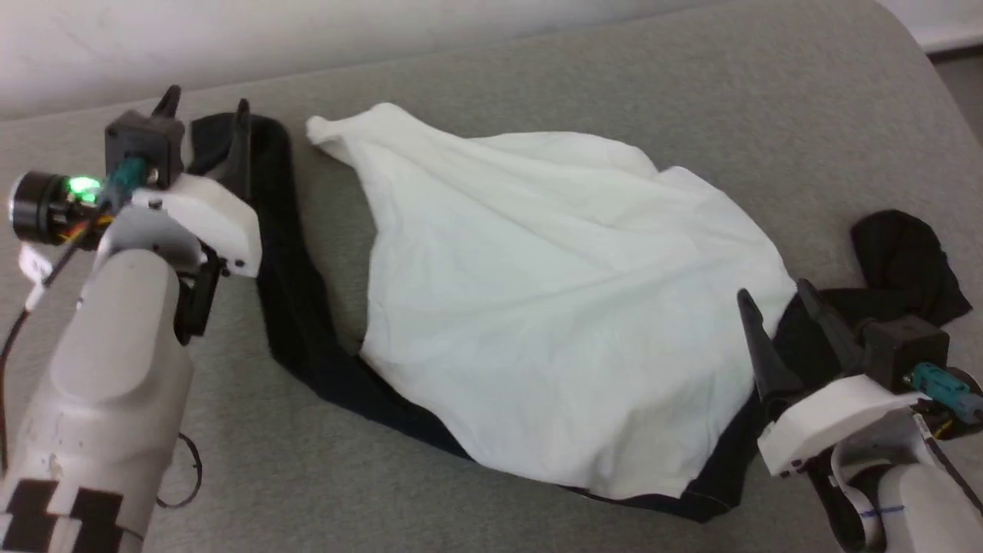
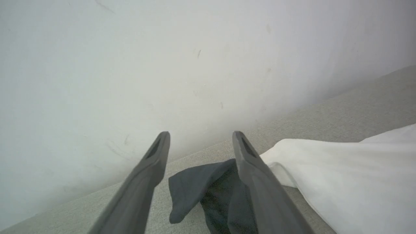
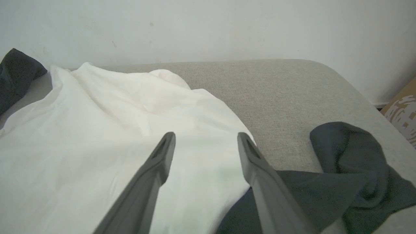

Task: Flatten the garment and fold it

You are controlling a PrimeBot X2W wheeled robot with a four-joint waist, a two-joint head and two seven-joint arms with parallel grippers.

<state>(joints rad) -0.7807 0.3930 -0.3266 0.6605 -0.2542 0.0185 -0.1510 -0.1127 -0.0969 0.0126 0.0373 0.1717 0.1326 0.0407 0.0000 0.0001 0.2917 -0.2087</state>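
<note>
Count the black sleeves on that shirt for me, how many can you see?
2. One black sleeve stretches down the garment's left side, its end by the left gripper. The other sleeve lies bunched at the right, beside the right gripper.

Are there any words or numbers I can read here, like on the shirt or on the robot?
No text can be read in any view.
On the garment: no print or label shows, just a white body and black sleeves.
On the left forearm: black and white squares near the bottom, a pattern and not letters.
On the brown box at the edge of the right wrist view: pale blotches, too blurred to read.
</note>
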